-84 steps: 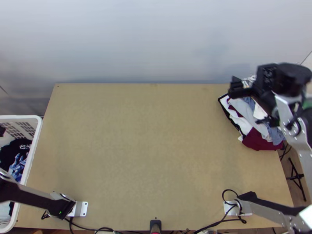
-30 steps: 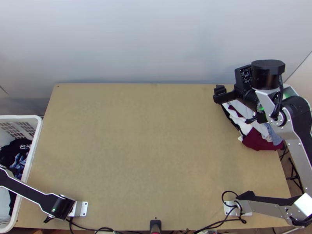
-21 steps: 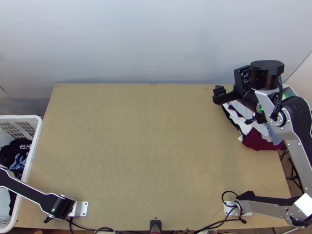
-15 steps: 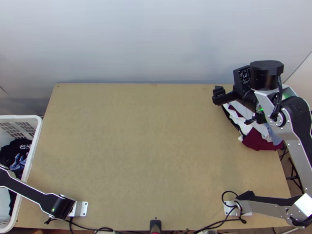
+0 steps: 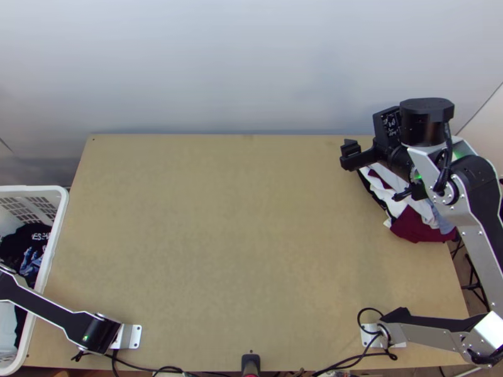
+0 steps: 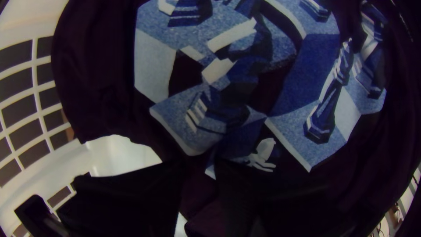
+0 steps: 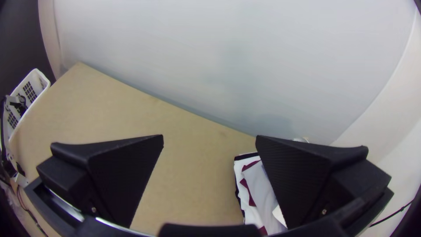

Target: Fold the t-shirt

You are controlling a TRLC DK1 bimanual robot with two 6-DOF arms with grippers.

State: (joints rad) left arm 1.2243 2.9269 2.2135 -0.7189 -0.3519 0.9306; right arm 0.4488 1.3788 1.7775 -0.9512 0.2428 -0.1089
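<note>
the left arm (image 5: 53, 311) reaches over the white basket (image 5: 60, 217), cut off by the top view's edge, its gripper (image 6: 199, 164) slightly parted at the dark, blue-printed t-shirt (image 6: 101, 87) lying bunched inside, mostly in murk. the right arm (image 5: 481, 229) is bent above the clothes pile (image 5: 415, 223), partly hiding it, its gripper (image 5: 349, 155) spread wide

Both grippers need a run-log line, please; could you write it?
left gripper: open at dark printed garment in basket | right gripper: open near clothes pile
</note>
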